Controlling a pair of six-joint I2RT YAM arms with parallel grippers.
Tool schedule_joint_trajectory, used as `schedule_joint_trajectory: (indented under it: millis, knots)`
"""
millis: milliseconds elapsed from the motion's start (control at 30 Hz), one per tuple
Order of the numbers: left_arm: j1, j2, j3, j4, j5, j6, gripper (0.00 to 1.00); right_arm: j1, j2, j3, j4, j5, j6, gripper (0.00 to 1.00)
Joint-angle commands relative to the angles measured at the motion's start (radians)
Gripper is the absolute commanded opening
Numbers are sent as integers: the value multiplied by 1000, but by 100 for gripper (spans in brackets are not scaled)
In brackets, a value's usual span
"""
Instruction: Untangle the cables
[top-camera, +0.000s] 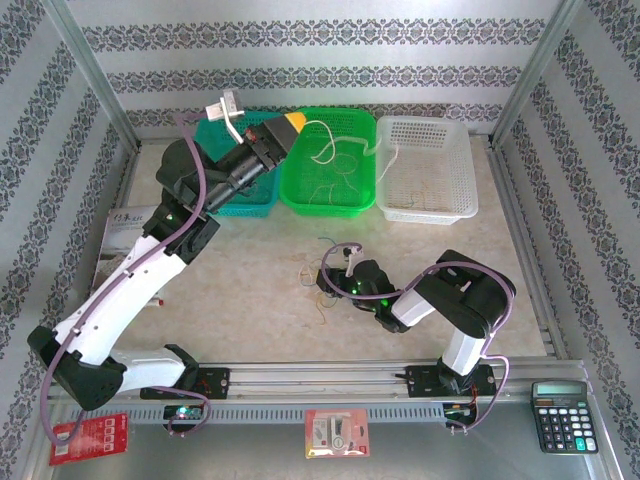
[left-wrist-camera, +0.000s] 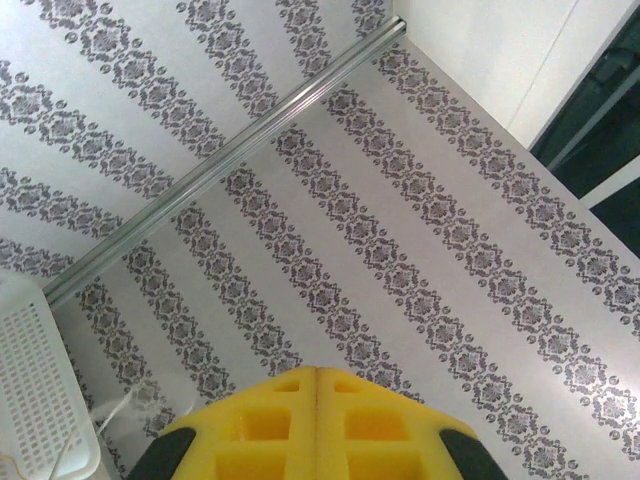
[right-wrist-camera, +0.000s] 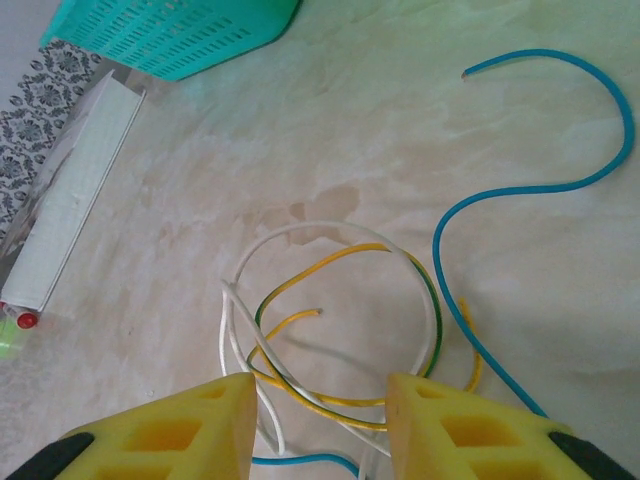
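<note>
While left hand (left-wrist-camera: 315, 385) sits closed, right hand (right-wrist-camera: 320, 388) (apart) straddles cables (right-wrist-camera: 320, 226) on bare table (right-wrist-camera: 300, 130).

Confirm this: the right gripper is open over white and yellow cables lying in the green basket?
No. The right gripper is open over the white and yellow cables, but they lie on the table, as the right wrist view shows.
</note>
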Motion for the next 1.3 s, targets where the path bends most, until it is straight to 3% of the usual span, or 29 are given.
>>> schedule_joint_trajectory:
  millis: [0,300,567,933,1267]
  knots:
    - [-4,-4,46,-45,0,67,0,10,-31,-8,54,1,16,40]
    - [3,-19,19,-88,-20,129,0,-4,-212,7,-75,-35,-5,48]
    - [26,-12,28,-130,-37,195,0,-87,-422,44,-286,-30,-40,53]
    - [91,116,84,-80,16,202,0,-343,-825,159,-782,-5,-72,58]
    - [175,287,171,-6,88,163,0,-542,-949,208,-927,-105,-25,60]
